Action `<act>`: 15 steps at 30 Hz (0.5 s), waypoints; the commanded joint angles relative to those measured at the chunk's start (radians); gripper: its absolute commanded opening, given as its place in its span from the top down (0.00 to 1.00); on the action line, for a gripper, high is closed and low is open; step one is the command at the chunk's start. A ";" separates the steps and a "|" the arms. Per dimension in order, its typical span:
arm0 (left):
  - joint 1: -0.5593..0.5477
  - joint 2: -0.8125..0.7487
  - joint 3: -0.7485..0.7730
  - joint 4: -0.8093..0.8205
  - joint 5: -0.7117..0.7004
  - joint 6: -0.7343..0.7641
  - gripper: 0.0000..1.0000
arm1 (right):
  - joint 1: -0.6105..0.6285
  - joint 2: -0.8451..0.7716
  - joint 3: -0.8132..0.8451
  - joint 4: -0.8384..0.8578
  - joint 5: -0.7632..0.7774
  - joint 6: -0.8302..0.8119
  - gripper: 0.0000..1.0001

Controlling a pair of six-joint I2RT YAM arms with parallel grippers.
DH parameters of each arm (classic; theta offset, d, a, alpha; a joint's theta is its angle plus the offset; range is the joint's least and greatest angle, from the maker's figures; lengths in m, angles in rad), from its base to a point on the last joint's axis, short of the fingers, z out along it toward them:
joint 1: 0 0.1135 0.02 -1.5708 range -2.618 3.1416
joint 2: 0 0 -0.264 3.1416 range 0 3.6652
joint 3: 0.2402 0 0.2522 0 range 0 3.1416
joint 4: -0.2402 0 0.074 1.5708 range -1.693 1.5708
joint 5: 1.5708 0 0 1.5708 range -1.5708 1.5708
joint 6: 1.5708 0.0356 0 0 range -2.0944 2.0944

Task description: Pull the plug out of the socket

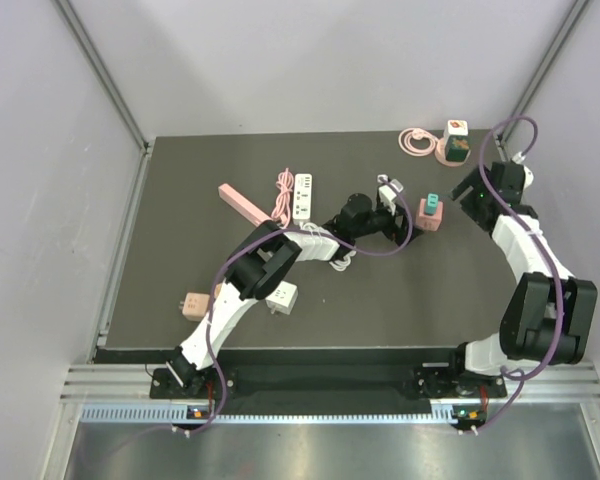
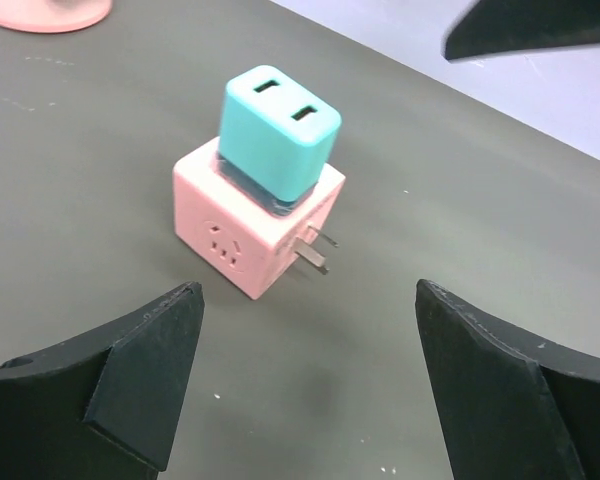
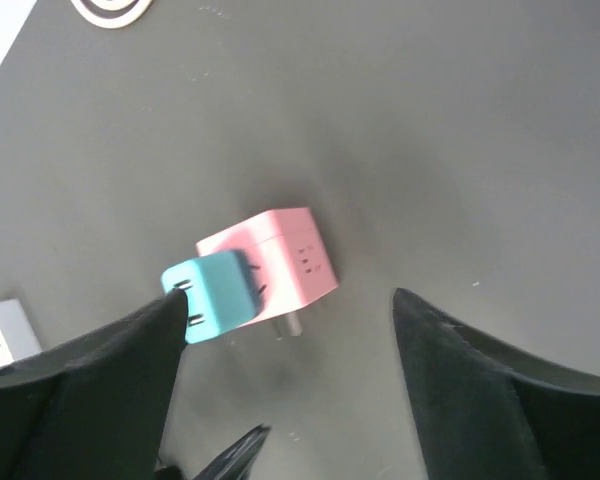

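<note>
Left fingers (image 2: 140, 370): spread wide, nothing between the pads. The left gripper (image 2: 308, 298) points at the pink socket cube (image 2: 240, 225), which stands just past the fingertips, not touched.

Right fingers (image 3: 460, 380): also spread wide and holding nothing. The right gripper (image 3: 290, 300) hangs above the socket cube, clear of it.

Teal plug (image 2: 275, 130): seated in the top face of the socket cube, upright, two slots facing up. Not pulled off yet. The cube's own metal prongs (image 2: 315, 252) stick out of its side, just above the dark table (image 2: 460, 220).

Top view: the left gripper is just left of the socket cube, the right gripper to its right. A white power strip (image 1: 302, 197) lies well to its left. A coiled pink cable (image 1: 415, 140) lies beyond it.
</note>
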 commanded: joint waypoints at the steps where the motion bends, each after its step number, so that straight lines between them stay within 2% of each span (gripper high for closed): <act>1: -0.004 -0.017 0.014 0.046 0.057 0.034 0.10 | -0.022 -0.015 -0.019 0.033 -0.007 -0.049 0.27; 3: -0.004 -0.019 0.020 0.020 0.073 0.051 0.11 | -0.033 -0.014 -0.042 0.068 -0.013 -0.052 0.34; 4: -0.004 -0.020 0.028 0.006 0.080 0.059 0.13 | -0.040 -0.008 -0.059 0.080 -0.024 -0.054 0.42; 6: -0.003 -0.024 0.034 -0.020 0.093 0.059 0.15 | -0.047 0.008 -0.065 0.103 -0.045 -0.069 0.47; 10: 0.010 -0.043 0.045 -0.028 0.138 0.016 0.16 | -0.048 0.064 -0.065 0.131 -0.090 -0.121 0.43; 15: 0.040 -0.062 0.066 -0.052 0.155 -0.068 0.17 | -0.076 0.109 -0.096 0.212 -0.148 -0.121 0.44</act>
